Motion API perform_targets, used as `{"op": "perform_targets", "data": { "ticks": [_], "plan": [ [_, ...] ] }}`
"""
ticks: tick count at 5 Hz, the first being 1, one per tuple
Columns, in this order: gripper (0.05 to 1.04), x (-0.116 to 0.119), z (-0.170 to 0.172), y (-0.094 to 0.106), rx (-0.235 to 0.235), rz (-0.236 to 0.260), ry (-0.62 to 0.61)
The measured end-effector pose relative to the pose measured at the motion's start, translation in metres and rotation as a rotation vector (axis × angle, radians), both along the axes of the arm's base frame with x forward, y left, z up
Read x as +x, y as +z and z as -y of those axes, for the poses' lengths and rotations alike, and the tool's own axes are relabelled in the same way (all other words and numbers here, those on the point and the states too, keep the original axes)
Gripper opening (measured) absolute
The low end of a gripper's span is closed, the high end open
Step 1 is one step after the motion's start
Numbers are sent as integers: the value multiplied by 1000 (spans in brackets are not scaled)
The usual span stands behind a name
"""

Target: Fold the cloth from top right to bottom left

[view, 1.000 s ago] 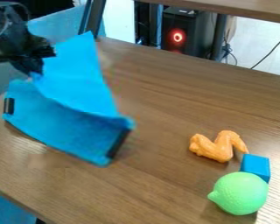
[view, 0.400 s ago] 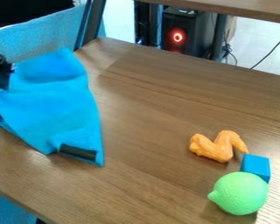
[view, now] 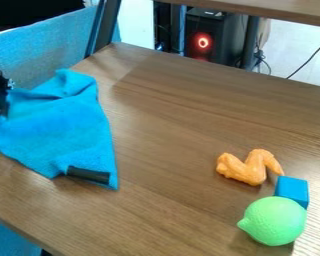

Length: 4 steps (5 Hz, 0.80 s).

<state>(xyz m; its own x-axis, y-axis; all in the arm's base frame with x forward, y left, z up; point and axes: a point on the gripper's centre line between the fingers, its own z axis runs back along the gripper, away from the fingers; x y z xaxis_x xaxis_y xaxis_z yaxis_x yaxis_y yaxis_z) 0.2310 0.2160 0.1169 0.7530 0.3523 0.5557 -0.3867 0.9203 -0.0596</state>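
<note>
Lying at table (view: 169,110) edge — cloth (view: 66,127) by gripper (view: 1,106), well apart from orange toy (view: 246,169)

The brown wood-grain table (view: 176,115) runs at a slant across my view, with the blue cloth (view: 66,132) spread over its left end, rumpled toward the far edge and narrowing to a near corner, where a black strip (view: 88,174) shows. Over on the right lie an orange chicken wing (view: 246,171), a blue block (view: 292,189) just beside the wing's right end, and a green lemon (view: 275,221) nearest me, partly in front of the block.
</note>
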Motion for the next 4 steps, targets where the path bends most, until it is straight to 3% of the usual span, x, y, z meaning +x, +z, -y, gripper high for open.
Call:
{"op": "perform_targets", "data": {
  "ticks": [2, 3, 4],
  "plan": [
    [997, 25, 6, 16, 42, -29, 32],
    [1000, 53, 26, 33, 77, -19, -52],
    [1000, 85, 55, 66, 79, -52, -155]
  ]
}}
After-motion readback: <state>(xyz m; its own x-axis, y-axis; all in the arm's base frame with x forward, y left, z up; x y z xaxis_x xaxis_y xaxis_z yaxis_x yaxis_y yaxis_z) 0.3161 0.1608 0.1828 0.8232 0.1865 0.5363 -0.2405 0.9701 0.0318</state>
